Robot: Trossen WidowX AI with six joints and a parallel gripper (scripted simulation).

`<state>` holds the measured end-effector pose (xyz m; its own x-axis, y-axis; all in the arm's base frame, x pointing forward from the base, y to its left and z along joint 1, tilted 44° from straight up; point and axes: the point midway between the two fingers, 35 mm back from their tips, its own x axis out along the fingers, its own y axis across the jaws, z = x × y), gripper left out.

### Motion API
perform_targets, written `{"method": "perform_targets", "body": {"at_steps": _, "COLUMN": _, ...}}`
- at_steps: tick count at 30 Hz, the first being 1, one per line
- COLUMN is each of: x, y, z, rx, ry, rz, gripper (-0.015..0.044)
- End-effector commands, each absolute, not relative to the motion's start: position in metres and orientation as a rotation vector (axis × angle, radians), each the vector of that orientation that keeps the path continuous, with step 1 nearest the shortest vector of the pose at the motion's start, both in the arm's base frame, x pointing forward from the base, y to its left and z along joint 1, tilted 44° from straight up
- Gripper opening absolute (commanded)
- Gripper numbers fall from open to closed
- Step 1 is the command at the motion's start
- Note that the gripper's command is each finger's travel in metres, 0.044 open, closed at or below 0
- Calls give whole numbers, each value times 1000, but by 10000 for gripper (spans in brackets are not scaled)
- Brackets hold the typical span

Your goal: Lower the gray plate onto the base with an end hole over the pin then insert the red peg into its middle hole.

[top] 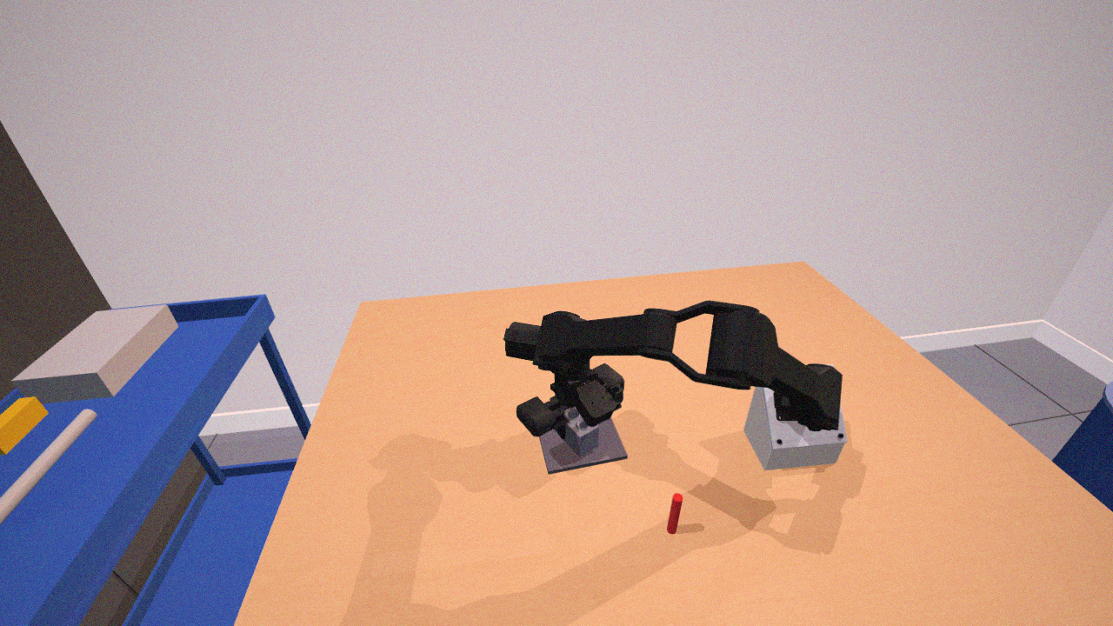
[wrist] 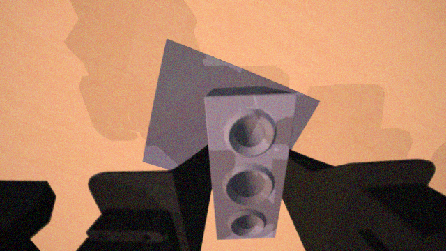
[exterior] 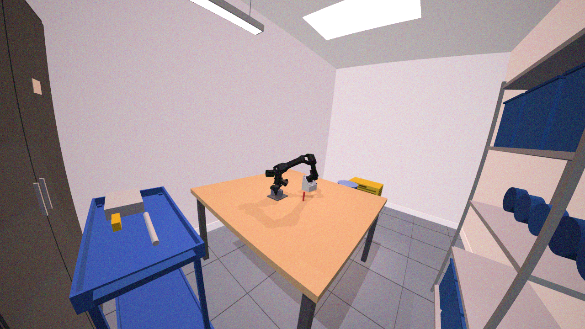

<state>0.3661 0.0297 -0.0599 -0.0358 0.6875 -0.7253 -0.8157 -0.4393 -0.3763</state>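
Observation:
My gripper (top: 571,412) (exterior: 276,190) (wrist: 239,146) is shut on the gray plate (top: 583,442) (exterior: 280,194) (wrist: 217,139), a thick block with three round holes in a row. The fingers hold it by its long sides, holes facing up. The plate is over the square gray base (top: 612,445) (exterior: 278,198) (wrist: 178,101) and turned relative to it in the wrist view. The pin is hidden, and I cannot tell whether it is in an end hole or whether the plate touches the base. The red peg (top: 675,514) (exterior: 303,196) stands upright on the table, away from the base.
The arm's light gray mount (top: 801,455) (exterior: 307,185) stands on the wooden table (top: 467,560) (exterior: 311,245), to the right of the base. A blue cart (top: 194,373) (exterior: 122,262) beside the table carries a pale box, a yellow block and a pale rod.

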Motion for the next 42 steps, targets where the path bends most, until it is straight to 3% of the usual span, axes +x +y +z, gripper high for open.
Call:
{"method": "perform_targets", "body": {"at_steps": 1, "x": 363, "y": 34, "z": -65, "rx": -1075, "ry": 172, "rz": 1715, "gripper": 0}}
{"method": "perform_targets", "body": {"at_steps": 8, "x": 366, "y": 31, "z": -61, "rx": -1087, "ry": 169, "rz": 1714, "gripper": 0}}
{"method": "perform_targets", "body": {"at_steps": 25, "x": 366, "y": 31, "z": -61, "rx": -1087, "ry": 169, "rz": 1714, "gripper": 440}}
{"method": "perform_targets", "body": {"at_steps": 30, "x": 366, "y": 29, "z": -59, "rx": -1088, "ry": 169, "rz": 1714, "gripper": 440}}
{"method": "perform_targets", "body": {"at_steps": 37, "x": 372, "y": -43, "z": 13, "rx": -1081, "ry": 178, "rz": 1715, "gripper": 440}}
{"method": "perform_targets", "body": {"at_steps": 42, "x": 372, "y": -53, "z": 21, "rx": -1079, "ry": 177, "rz": 1716, "gripper": 440}}
